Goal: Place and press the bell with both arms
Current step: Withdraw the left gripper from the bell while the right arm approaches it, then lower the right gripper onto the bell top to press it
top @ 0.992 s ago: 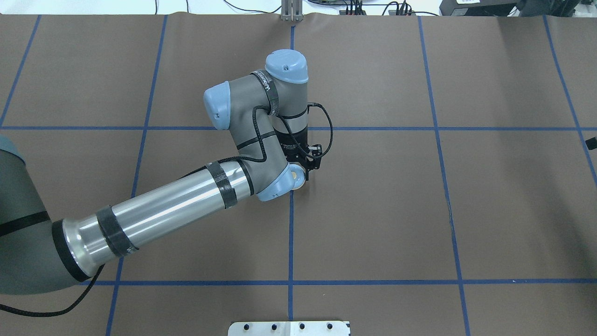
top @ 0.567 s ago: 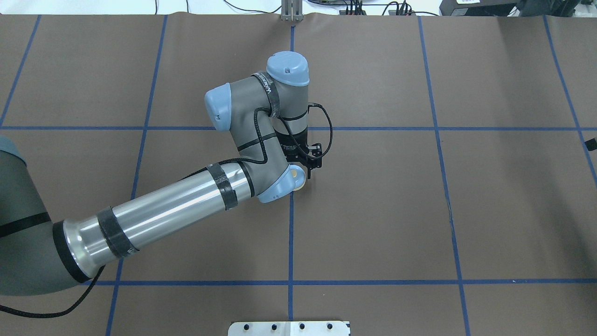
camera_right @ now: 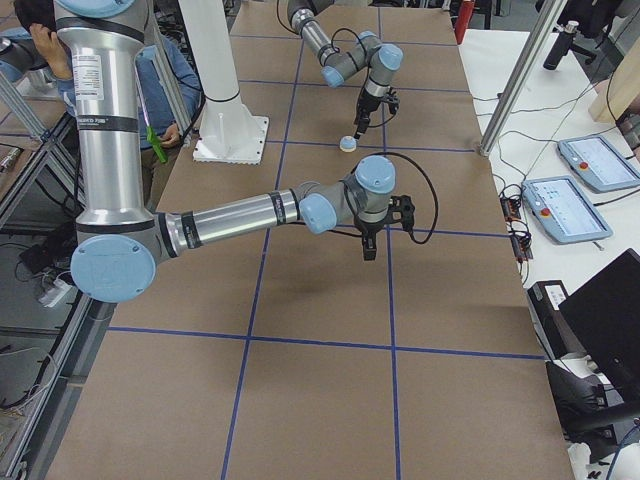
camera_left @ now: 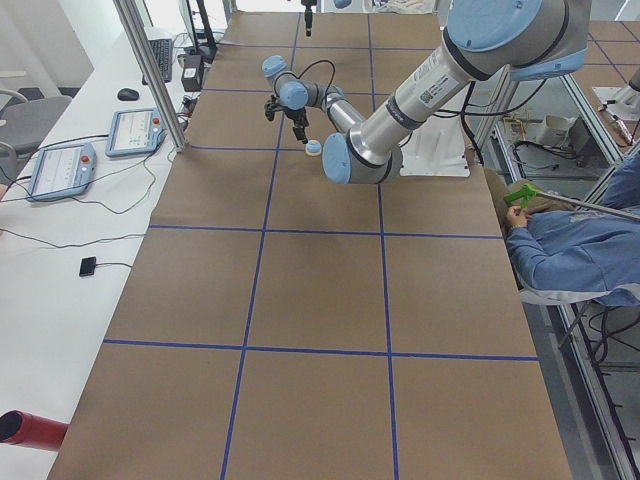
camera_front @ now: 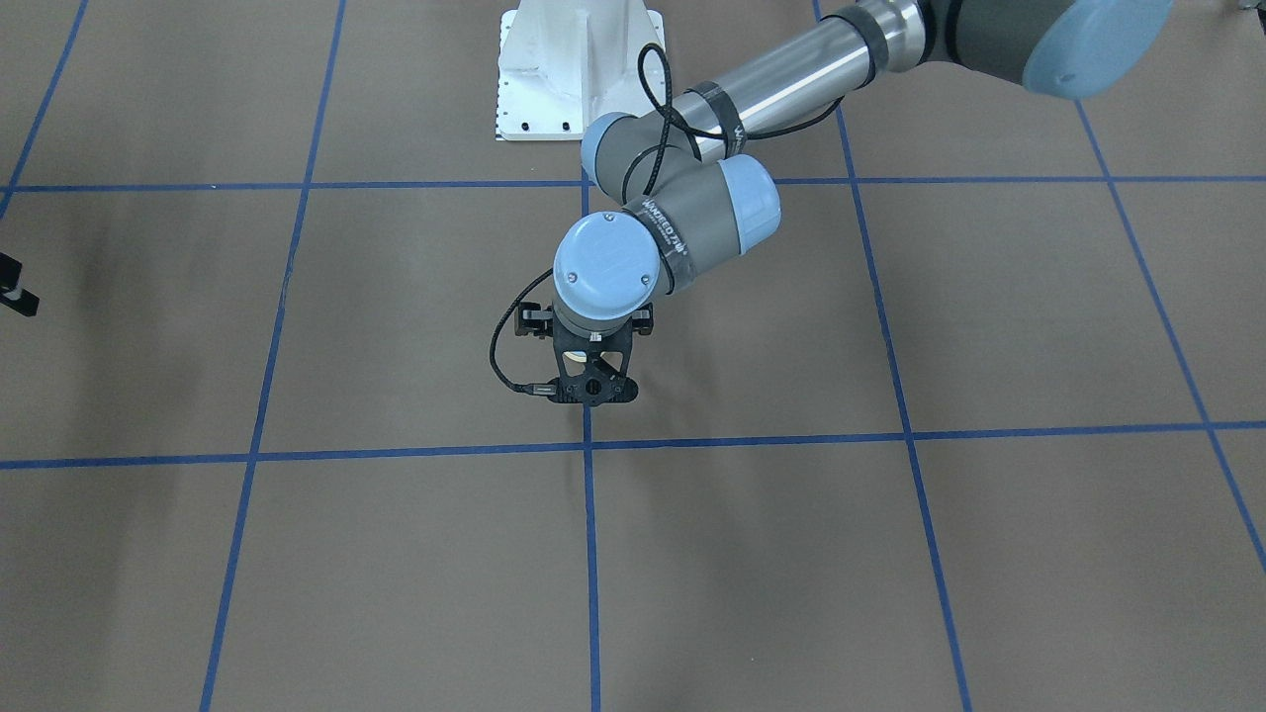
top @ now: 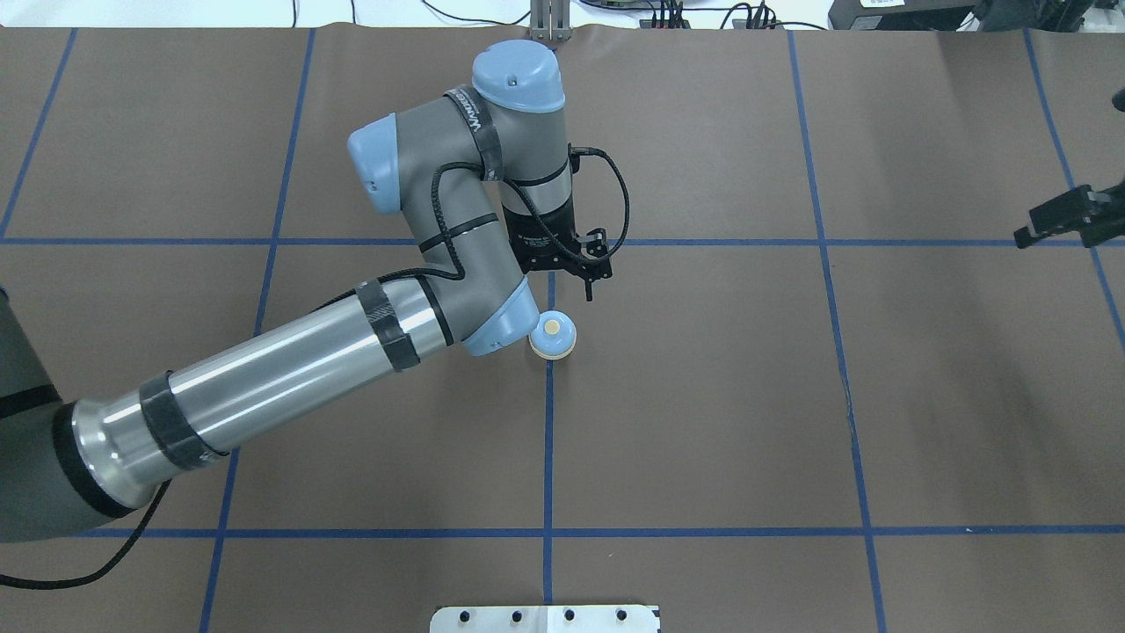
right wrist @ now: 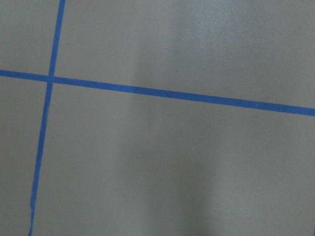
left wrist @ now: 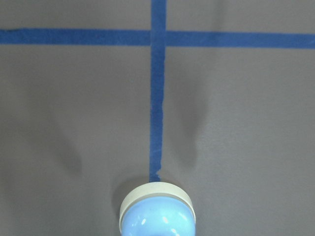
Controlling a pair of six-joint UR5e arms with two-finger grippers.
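Observation:
The bell (top: pixel 553 337), with a light blue dome and a cream button, stands alone on the brown table at a blue tape line. It also shows in the left wrist view (left wrist: pixel 157 212) at the bottom edge. My left gripper (top: pixel 577 280) hangs above the table just beyond the bell, apart from it, open and empty. In the front view the left gripper (camera_front: pixel 591 393) and wrist hide the bell. My right gripper (top: pixel 1055 220) reaches in at the far right edge, well away from the bell, and is open and empty.
Blue tape lines (top: pixel 548 440) divide the brown table cover into squares. The white pedestal base (camera_front: pixel 579 69) stands at the robot's side of the table. Operator tablets (camera_right: pixel 565 205) lie on a side bench beyond the table's far edge.
My left gripper has let go of the bell, risen and drawn back toward the far side; the bell stays on the table. My right gripper has come farther in from the right edge.

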